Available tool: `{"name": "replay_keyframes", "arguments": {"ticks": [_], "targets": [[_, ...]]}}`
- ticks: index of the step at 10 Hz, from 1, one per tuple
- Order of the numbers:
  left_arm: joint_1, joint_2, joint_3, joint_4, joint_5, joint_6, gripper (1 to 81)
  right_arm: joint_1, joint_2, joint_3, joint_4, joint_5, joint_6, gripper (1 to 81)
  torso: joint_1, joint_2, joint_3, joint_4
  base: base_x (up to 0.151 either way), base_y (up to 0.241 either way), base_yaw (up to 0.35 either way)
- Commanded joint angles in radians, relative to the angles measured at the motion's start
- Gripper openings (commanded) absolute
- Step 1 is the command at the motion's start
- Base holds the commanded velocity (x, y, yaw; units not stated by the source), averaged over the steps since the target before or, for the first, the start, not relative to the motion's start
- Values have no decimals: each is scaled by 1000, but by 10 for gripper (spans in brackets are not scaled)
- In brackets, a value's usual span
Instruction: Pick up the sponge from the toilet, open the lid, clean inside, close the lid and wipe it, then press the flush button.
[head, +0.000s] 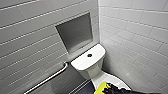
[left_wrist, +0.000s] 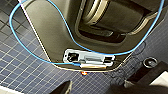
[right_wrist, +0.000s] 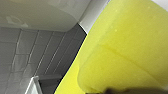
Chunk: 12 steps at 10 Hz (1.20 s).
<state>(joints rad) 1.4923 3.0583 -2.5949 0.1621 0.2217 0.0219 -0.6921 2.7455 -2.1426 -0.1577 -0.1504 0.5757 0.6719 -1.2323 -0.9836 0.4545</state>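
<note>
The toilet (head: 87, 65) stands in a corner. Its tank backs onto the wall (head: 30, 37) just under a niche (head: 75, 31), and the side wall (head: 135, 37) is near the tank's other end. A grab bar (head: 48, 78) juts out beside the tank. Room is open above the tank top and button (head: 89, 55). The right gripper (head: 117, 89) with the sponge (head: 101, 88) occupies the lid (head: 112, 80).
</note>
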Motion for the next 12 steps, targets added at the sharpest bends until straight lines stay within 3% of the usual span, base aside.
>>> {"name": "replay_keyframes", "arguments": {"ticks": [1, 3, 4, 7, 8, 10, 12], "targets": [[19, -15, 1, -10, 97, 0, 811, 21, 44, -75, -46, 72, -7, 10, 0, 0, 0, 0, 0, 0, 0], [21, -19, 1, -10, 97, -2, 811, -53, 16, -123, -45, 132, -4, 10, 0, 0, 0, 0, 0, 0, 0], [21, -19, 1, -10, 97, -2, 811, -85, -31, -80, -45, 155, -2, 10, 0, 0, 0, 0, 0, 0, 0], [21, -5, 1, -9, 97, 0, 811, -200, -327, 256, -49, 245, -4, 10, 0, 0, 0, 0, 0, 0, 0], [21, -4, 1, -9, 97, 0, 811, -244, -367, 267, -49, 277, -4, 10, 0, 0, 0, 0, 0, 0, 0], [21, -7, 1, -7, 99, -2, 811, -333, -380, 166, -46, 387, -4, 10, 0, 0, 0, 0, 0, 0, 0], [19, -22, -1, -9, 99, -2, 811, -445, -375, 80, -46, 442, -1, 10, 0, 0, 0, 0, 0, 0, 0]]}}
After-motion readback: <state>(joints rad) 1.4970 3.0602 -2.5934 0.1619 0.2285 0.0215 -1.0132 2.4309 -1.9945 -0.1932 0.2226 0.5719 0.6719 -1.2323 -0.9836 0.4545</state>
